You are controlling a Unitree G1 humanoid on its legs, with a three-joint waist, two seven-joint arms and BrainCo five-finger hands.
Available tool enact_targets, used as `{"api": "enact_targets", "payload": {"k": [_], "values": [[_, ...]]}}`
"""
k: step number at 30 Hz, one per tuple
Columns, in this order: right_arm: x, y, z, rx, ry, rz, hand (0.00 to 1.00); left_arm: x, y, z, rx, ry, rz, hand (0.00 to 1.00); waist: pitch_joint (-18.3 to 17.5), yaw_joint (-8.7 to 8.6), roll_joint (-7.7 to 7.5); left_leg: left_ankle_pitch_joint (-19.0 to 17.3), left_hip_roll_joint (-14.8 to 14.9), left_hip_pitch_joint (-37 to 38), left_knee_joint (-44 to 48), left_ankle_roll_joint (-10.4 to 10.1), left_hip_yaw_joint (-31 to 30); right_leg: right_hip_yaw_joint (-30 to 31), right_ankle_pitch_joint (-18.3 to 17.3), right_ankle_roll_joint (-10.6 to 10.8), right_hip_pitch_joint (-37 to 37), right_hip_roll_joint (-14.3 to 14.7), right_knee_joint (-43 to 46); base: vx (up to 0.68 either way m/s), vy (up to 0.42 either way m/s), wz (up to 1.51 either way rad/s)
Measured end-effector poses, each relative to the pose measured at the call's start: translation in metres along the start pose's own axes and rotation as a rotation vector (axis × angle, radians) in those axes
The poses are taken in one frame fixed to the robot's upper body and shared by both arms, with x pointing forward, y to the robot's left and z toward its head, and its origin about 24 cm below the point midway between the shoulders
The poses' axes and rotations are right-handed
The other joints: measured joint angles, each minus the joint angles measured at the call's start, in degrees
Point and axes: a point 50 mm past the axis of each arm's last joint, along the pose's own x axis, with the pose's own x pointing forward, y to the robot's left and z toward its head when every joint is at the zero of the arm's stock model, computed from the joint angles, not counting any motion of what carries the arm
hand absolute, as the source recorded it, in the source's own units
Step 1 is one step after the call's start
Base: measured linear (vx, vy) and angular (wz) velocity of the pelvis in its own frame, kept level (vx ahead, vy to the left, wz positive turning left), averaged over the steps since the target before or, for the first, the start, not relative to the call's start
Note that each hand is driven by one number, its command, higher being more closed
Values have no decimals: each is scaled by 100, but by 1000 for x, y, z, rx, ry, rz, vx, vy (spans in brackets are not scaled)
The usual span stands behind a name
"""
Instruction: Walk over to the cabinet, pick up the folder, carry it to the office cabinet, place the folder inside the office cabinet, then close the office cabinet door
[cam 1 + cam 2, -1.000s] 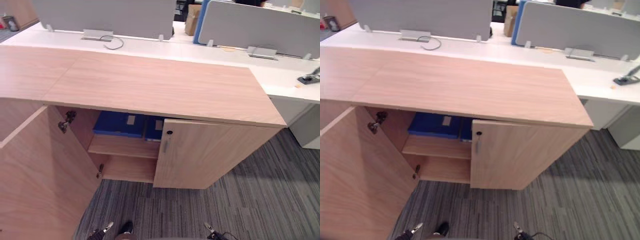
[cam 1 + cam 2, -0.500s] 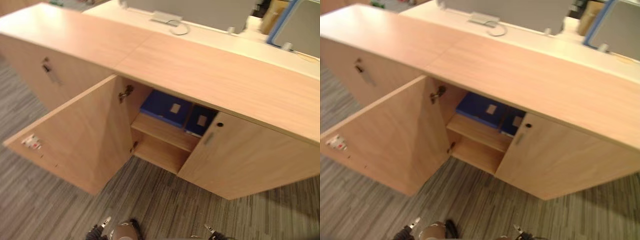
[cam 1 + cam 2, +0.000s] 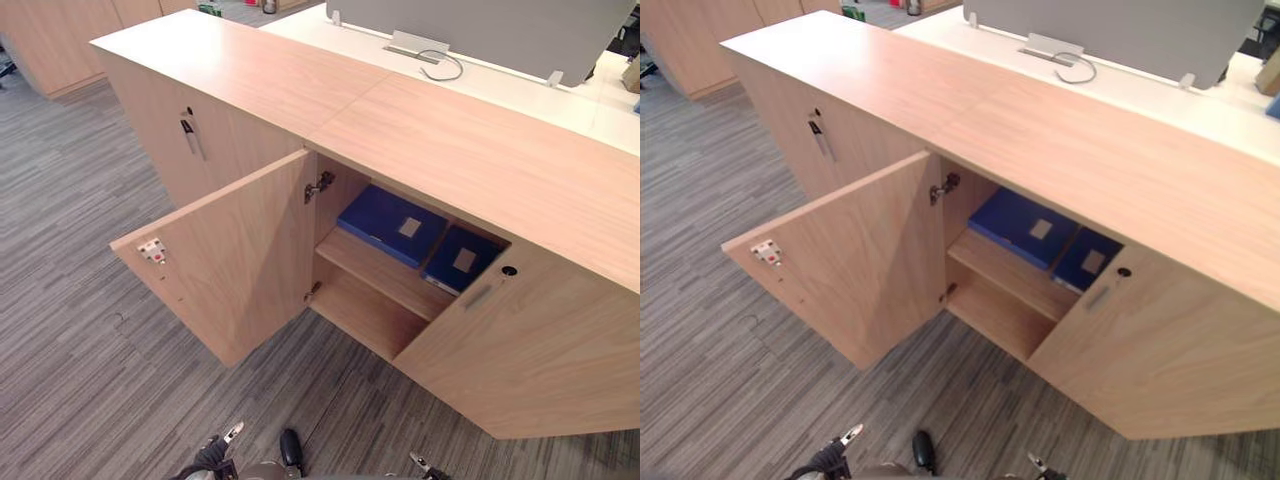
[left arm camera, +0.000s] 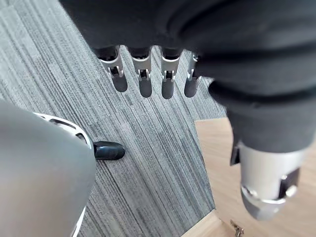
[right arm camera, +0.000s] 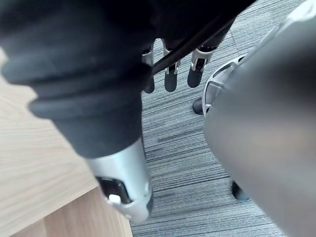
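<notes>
- Since half a second ago the head camera has swung and lifted, so the whole scene sits differently; the cabinet and its contents have not shifted against one another.
- Left wrist view: the fingers point(image 4: 143, 84) of the left hand point(image 4: 168, 57) hang straight and slightly spread, holding nothing, with the thumb point(image 4: 264, 185) apart from them above a pale wood edge.
- Right wrist view: the right hand point(image 5: 170, 74) hangs with relaxed, uncurled fingers point(image 5: 196, 71), also empty, above the grey striped carpet point(image 5: 182, 163).
- Eye views give what the wrist views lack: the office cabinet point(image 3: 470, 150) with its left door point(image 3: 235, 255) swung wide open over the carpet.
- On the upper shelf point(image 3: 375, 275) inside, a blue folder point(image 3: 392, 225) lies flat, and a second blue folder point(image 3: 460, 262) lies just beside it, partly behind the right door point(image 3: 530, 350).
- Whether that right door is fully shut I cannot tell.
- Below, the lower shelf point(image 3: 360, 315) is bare wood.
- To the left stands a neighbouring cabinet point(image 3: 220, 60) with a key point(image 3: 190, 135) in its door; behind runs a white desk point(image 3: 520, 80).
</notes>
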Motion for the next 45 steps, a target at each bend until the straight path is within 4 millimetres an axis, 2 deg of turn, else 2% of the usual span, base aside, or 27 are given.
{"api": "enact_targets", "payload": {"k": [3, 5, 6, 8, 9, 10, 11, 12, 14, 15, 16, 18, 20, 23, 26, 27, 29, 32, 34, 38, 40, 41, 42, 44, 45], "values": [[0, 2, 1, -1, -3, 7, 0, 0, 3, -2, -87, 3, 28, 0, 0, -6, 0, -16, -15, 12, 0, 2, 5, 0, 1, -1, 29, 4, -49, 0, 0, 0], [0, 4, 0, -15, -4, 12, 0, -1, 3, 3, -135, -20, 54, 0, 0, -2, 0, -28, -26, 15, 0, -3, 5, 0, 4, 1, 49, 6, -88, 0, 0, 0], [0, 4, 2, -16, -8, 11, 0, -2, 10, 9, -197, -65, 80, 0, 1, 33, 2, -33, -40, 17, 0, -1, -24, -8, 5, 2, 68, 18, -90, 0, 0, 0], [0, 4, 1, -13, -7, 11, 0, -10, 39, 41, -304, -232, 148, 0, 4, 84, 8, -46, -39, 23, 1, 12, -46, -28, 3, -1, 108, 10, -109, 7, -4, 5], [0, 2, -1, -13, -5, 9, 0, -22, 67, 77, -331, -390, 200, 0, -3, 113, 8, -47, -30, 30, 2, 12, -48, -44, 16, 19, 138, 20, -120, 13, -7, 11], [-1, 3, -2, -37, -9, 16, 0, -36, 97, 115, -290, -528, 263, 0, 2, 165, 11, -58, -26, 68, 1, 18, -65, -69, 6, 2, 191, 33, -120, 16, -14, 11], [-1, 3, -1, -39, -15, 18, 0, -43, 111, 135, -249, -578, 295, 0, 5, 180, -7, -70, -20, 110, 0, 25, -69, -77, 5, 1, 215, 39, -116, -2, -11, 5], [-1, 3, 0, -43, -21, 22, 0, -56, 134, 169, -168, -656, 359, 0, -3, 205, 7, -107, -9, 171, -1, -6, -56, -77, -5, -17, 253, 41, -90, 0, 0, 0], [-1, 2, 1, -44, -28, 31, 0, -69, 149, 207, -69, -712, 424, 0, -19, 220, 46, -153, 8, 233, -2, -13, -21, -71, -6, -18, 284, 43, -48, -7, 7, -6], [-1, 0, 3, -45, -33, 34, 0, -72, 144, 230, -5, -735, 429, 0, -33, 220, 83, -176, 8, 241, -2, -17, -10, -68, -5, -18, 277, 51, -21, -5, 17, -8], [-1, -2, 3, -45, -32, 34, 0, -72, 131, 248, 63, -750, 405, 0, -62, 214, 92, -185, 8, 233, 1, -16, 14, -51, -2, -13, 244, 46, 11, -5, 19, -10], [-1, -2, 1, -35, -21, 44, 0, -74, 113, 267, 137, -770, 349, 0, -109, 190, 63, -193, 20, 197, 2, -10, 81, -8, -1, -14, 176, 47, 12, -1, 24, -20], [-2, -3, -6, -15, -2, 57, 0, -81, 88, 294, 244, -808, 283, 0, -170, 165, -35, -175, 45, 205, 7, 16, 190, 17, 0, -14, 157, 46, 9, 8, 13, -30], [-4, -9, -17, 32, 23, 51, 0, -100, 70, 329, 364, -883, 273, 0, -238, 122, -136, -175, 87, 216, 31, 20, 246, 18, 2, -15, 139, 78, 24, 10, -5, -9], [-4, -12, -20, 65, 32, 45, 0, -106, 63, 340, 444, -892, 265, 0, -281, 120, -157, -174, 129, 239, 36, 20, 275, 19, 8, -24, 132, 108, 43, -4, -16, -8], [-4, -12, -20, 66, 34, 47, 0, -105, 46, 345, 547, -879, 225, 0, -282, 133, -148, -172, 210, 323, 33, 15, 328, 31, 29, -56, 144, 151, 81, -40, -22, -18], [-4, -16, -22, 81, 37, 45, 0, -96, 43, 340, 613, -822, 226, 0, -306, 206, -111, -162, 302, 409, 32, -21, 438, 128, 45, -82, 142, 171, 162, -53, -12, -22], [-5, -21, -23, 116, 39, 34, 0, -84, 28, 333, 788, -745, 224, 0, -365, 269, -36, -111, 391, 409, 5, -135, 470, 165, 63, -108, 131, 235, 159, -83, -14, -5], [-4, -24, -19, 120, 30, 30, 0, -68, 18, 316, 948, -645, 209, 0, -377, 264, 66, -118, 413, 405, -1, -253, 575, 210, 64, -108, 98, 237, 133, -158, 6, -17], [-3, -26, -16, 59, 34, 35, 0, -63, 7, 310, 1093, -618, 229, 0, -400, 254, 143, -139, 455, 377, -3, -242, 849, 347, 61, -104, 8, 238, 88, -157, 16, -20], [-3, -28, -14, 36, 32, 41, 0, -62, -6, 309, 1159, -629, 215, 0, -425, 206, 152, -132, 469, 276, -2, -249, 938, 362, 59, -109, -82, 240, 43, -187, 11, 10], [-2, -31, -13, 32, 33, 36, 0, -59, -19, 302, 1241, -631, 187, 0, -438, 190, 182, -128, 466, 240, -1, -255, 943, 350, 51, -126, -112, 233, 44, -165, 16, 17], [-2, -33, -11, 31, 31, 32, 0, -58, -22, 299, 1265, -625, 175, 0, -445, 184, 187, -126, 464, 227, -1, -256, 942, 351, 49, -123, -125, 233, 44, -119, 20, 10], [-2, -35, -11, 30, 36, 26, 0, -45, -55, 263, 1380, -604, 15, 0, -480, 145, 228, -110, 457, 84, 1, -256, 954, 401, 30, -93, -281, 229, 32, -109, 27, 1], [-2, -36, -11, 29, 40, 23, 0, -43, -66, 251, 1410, -603, -42, 0, -490, 129, 251, -104, 455, 56, 1, -248, 961, 410, 30, -93, -307, 229, 17, -35, 26, -9]]}}
